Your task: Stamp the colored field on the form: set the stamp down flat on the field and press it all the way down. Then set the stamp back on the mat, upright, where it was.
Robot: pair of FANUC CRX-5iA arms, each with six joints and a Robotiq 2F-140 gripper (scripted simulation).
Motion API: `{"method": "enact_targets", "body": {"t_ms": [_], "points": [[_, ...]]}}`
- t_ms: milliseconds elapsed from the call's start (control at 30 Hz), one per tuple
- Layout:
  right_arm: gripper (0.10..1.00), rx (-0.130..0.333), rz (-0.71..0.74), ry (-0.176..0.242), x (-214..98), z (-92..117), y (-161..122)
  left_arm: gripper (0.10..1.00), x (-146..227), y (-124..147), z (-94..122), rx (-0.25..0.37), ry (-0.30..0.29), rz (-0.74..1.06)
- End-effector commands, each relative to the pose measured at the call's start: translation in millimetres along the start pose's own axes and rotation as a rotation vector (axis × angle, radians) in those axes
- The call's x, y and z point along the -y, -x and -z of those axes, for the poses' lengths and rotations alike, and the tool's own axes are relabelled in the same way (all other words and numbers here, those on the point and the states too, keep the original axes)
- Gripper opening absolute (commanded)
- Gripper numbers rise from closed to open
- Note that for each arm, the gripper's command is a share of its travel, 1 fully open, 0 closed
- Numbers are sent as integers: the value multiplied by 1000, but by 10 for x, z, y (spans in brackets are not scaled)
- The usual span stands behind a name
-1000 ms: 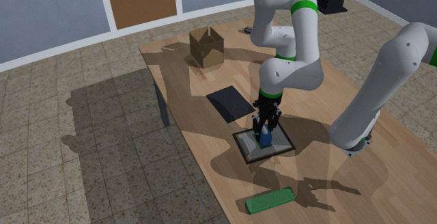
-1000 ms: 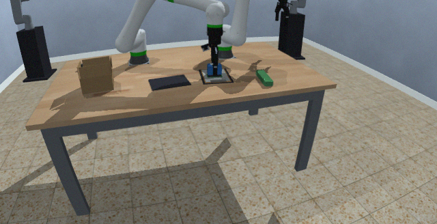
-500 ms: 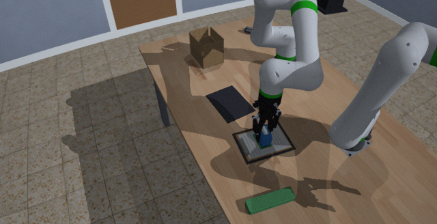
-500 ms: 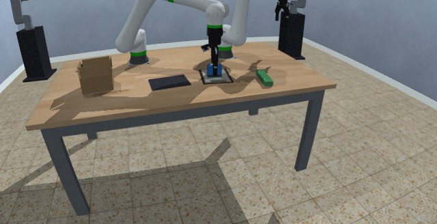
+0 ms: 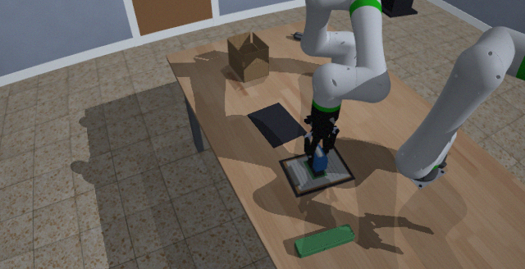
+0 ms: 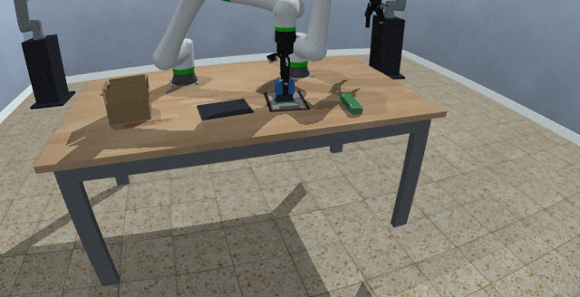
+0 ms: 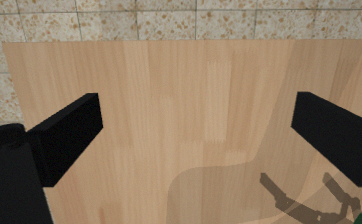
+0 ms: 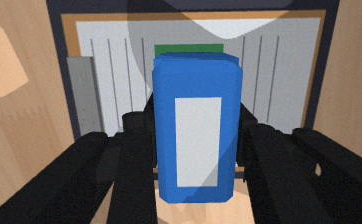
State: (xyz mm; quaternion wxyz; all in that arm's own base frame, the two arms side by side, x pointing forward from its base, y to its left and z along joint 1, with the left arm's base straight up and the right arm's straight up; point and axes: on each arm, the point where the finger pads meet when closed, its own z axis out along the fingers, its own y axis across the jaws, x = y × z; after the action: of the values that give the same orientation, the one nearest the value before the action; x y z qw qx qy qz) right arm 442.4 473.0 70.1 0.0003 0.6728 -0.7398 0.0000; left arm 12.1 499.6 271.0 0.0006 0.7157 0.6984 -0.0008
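The blue stamp with a white label stands upright, its black base over the green field of the form. A green edge shows past the base. The base looks down on the paper; how far it is pressed cannot be told. My right gripper is shut on the stamp's sides from above. The dark mat lies flat beside the form with nothing on it. My left gripper is wide open and empty, high above the table.
A green case lies on the other side of the form from the mat. An open cardboard box stands beyond the mat. A grey strip lies along one side of the form. The wooden table ends close to the form.
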Motion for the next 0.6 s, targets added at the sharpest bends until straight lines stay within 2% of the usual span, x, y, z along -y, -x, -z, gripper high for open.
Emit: {"method": "enact_targets", "body": {"t_ms": [0, 433, 567], "points": [[247, 1, 0, -1, 4, 21, 4, 1000, -2, -3, 10, -2, 0, 0], [247, 1, 0, -1, 4, 24, 4, 1000, -2, -3, 10, -2, 0, 0], [247, 1, 0, -1, 4, 84, 4, 1000, -2, -3, 10, -2, 0, 0]]}}
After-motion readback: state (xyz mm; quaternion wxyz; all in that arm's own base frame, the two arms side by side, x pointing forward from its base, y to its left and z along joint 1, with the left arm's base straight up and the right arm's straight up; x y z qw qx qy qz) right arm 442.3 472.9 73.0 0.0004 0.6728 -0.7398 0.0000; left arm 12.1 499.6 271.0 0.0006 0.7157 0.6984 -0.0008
